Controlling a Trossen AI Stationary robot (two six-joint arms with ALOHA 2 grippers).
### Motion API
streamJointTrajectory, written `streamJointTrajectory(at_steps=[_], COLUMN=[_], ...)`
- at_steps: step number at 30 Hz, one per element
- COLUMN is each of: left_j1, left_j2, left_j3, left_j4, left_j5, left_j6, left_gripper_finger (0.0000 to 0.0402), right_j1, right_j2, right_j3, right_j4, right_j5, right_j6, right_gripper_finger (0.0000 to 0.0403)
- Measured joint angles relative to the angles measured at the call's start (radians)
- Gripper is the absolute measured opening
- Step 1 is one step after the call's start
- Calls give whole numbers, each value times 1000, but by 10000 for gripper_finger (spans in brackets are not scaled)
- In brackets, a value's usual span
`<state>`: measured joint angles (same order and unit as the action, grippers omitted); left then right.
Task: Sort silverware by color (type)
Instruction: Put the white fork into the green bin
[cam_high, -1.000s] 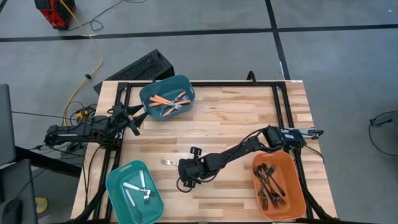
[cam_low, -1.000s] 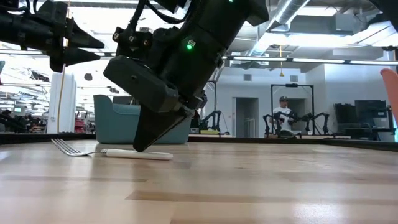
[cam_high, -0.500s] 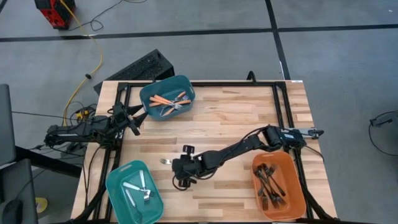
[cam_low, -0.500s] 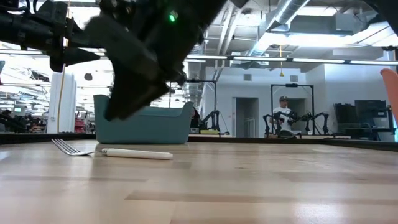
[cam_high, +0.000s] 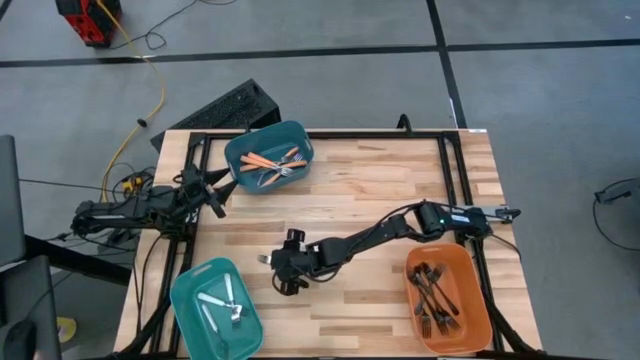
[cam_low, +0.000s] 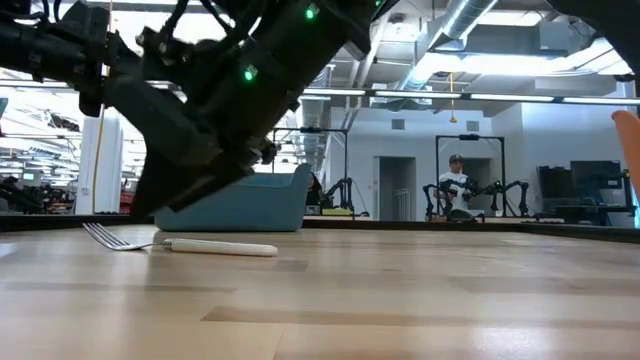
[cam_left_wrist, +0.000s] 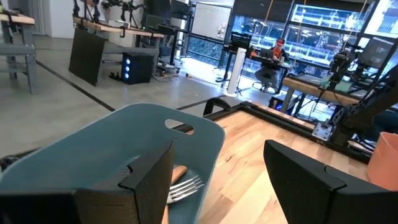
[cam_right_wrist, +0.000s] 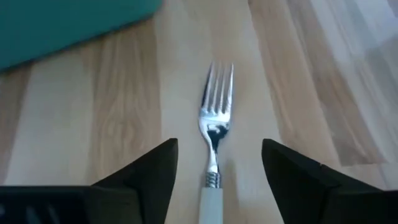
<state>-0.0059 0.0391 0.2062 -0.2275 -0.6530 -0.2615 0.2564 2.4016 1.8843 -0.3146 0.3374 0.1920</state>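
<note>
The near left teal bin (cam_high: 215, 308) sits at the near left corner of the wooden table (cam_high: 370, 190), and it holds a few white and silver forks (cam_high: 226, 302). The orange bin (cam_high: 447, 299) sits at the near right corner and holds a pile of black forks (cam_high: 434, 291). One fork with silver tines and a white handle (cam_right_wrist: 214, 134) lies flat on the bare wood, a little past the near left teal bin and near the middle of the table. In the low view this same fork (cam_low: 180, 243) rests on the wood with its tines pointing left. The right gripper (cam_high: 282, 268) is low over this fork, and its two dark fingers (cam_right_wrist: 149, 171) stand wide apart, one on each side of the white handle, and they hold nothing. The right arm reaches in from the right side of the table. At the far left of the table sits the far teal bin (cam_high: 268, 154), with orange-handled forks (cam_high: 272, 161) inside. The left gripper (cam_high: 218, 190) waits at the left edge of the table, just beside the far teal bin, and its fingers (cam_left_wrist: 298, 174) are wide apart and hold nothing. No writing or labels can be read on any of these things. Far across the room, a person (cam_low: 456, 187) sits at another work table.
</note>
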Motion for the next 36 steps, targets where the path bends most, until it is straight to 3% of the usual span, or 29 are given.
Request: streamJointTrajectory(at_steps=[3, 7, 12, 20, 27, 36], left_j1=[0, 0, 0, 0, 0, 0], left_j2=[0, 0, 0, 0, 0, 0], left_j3=[0, 0, 0, 0, 0, 0], left_j4=[-3, -2, -1, -2, -1, -1], left_j5=[-12, -14, -14, -14, -16, -17], left_j6=[7, -7, -8, -8, -8, -8], left_gripper_finger=[235, 235, 235, 235, 235, 235], right_j1=[-17, -41, -43, -38, -33, -32], right_j2=[12, 8, 10, 0, 2, 1], right_j3=[-6, -3, -20, -126, -141, -145], right_j4=[-40, -29, -38, 26, 22, 34], right_j5=[-14, -120, -120, -88, -69, -23], right_j6=[9, 18, 21, 64, 77, 114], right_gripper_finger=[255, 255, 246, 177, 67, 62])
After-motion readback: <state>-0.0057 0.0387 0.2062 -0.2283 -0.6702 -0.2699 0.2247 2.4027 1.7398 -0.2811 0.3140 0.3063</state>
